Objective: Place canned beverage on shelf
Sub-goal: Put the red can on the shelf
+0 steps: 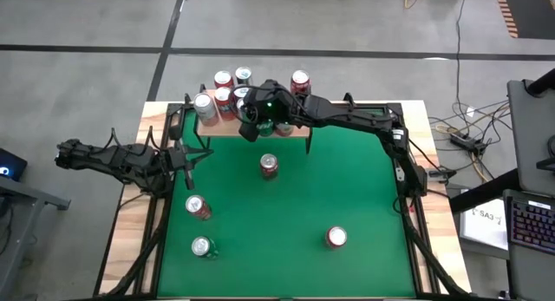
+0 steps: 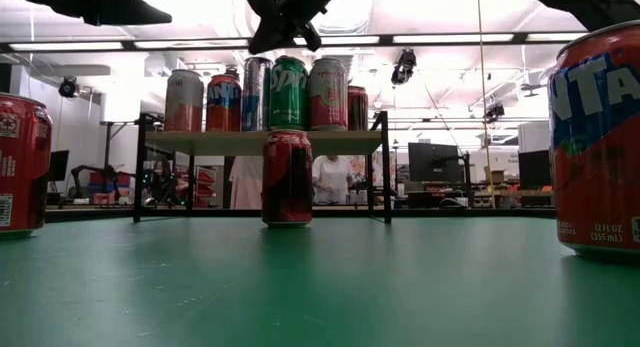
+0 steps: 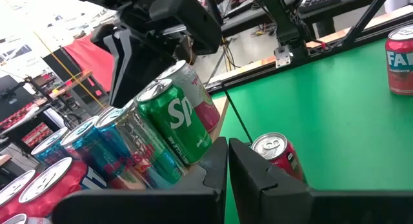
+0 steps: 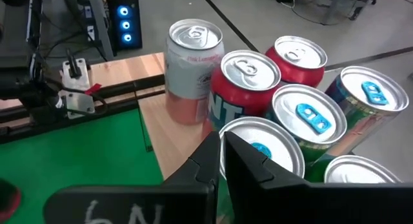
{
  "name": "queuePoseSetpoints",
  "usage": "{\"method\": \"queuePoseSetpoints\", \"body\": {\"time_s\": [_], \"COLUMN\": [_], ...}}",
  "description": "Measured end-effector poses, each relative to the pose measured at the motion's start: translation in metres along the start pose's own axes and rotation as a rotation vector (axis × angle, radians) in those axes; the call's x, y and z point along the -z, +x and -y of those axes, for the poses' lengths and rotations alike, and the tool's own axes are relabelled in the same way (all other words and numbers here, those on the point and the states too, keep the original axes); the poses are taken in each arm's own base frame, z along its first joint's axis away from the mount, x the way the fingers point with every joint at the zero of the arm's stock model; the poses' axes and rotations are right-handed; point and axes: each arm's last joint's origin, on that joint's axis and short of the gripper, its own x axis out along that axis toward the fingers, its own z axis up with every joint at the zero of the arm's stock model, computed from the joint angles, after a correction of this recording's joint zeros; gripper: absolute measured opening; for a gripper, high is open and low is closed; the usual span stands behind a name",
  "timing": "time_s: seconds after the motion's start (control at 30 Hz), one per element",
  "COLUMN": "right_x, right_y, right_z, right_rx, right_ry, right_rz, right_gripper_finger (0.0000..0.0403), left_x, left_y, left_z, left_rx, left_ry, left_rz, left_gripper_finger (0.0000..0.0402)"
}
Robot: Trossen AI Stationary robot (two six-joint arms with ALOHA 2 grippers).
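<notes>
The shelf, a light-wood board on thin black legs, stands at the table's far side with several upright cans on it, among them a green can at the front. My right gripper hangs shut just above these cans, over the green one and a silver-topped can, holding nothing. A red can stands upright on the green table just in front of the shelf. My left gripper waits shut near the table's left edge, its fingers pointing toward the shelf.
Three more cans stand on the green table: two near the left front and one at the right front. Black frame rails run along the table's wooden edges. People stand in the room beyond the shelf.
</notes>
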Motion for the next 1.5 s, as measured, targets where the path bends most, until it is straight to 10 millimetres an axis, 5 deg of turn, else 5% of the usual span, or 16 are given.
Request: {"method": "queuePoseSetpoints", "body": {"time_s": [0.7,1.5], "right_x": [0.004,0.001], "right_y": [0.017,-0.009], "right_z": [-0.011,-0.011], "right_rx": [-0.013,-0.022], "right_ry": [-0.022,-0.037], "right_rz": [0.059,-0.030], "right_gripper_finger": [0.0012,0.0012], "left_x": [0.000,0.000], "left_y": [0.000,0.000], "left_z": [0.000,0.000], "left_rx": [0.000,0.000], "left_ry": [0.003,0.003], "left_rz": [0.001,0.000], "left_gripper_finger": [0.0000,0.0000]}}
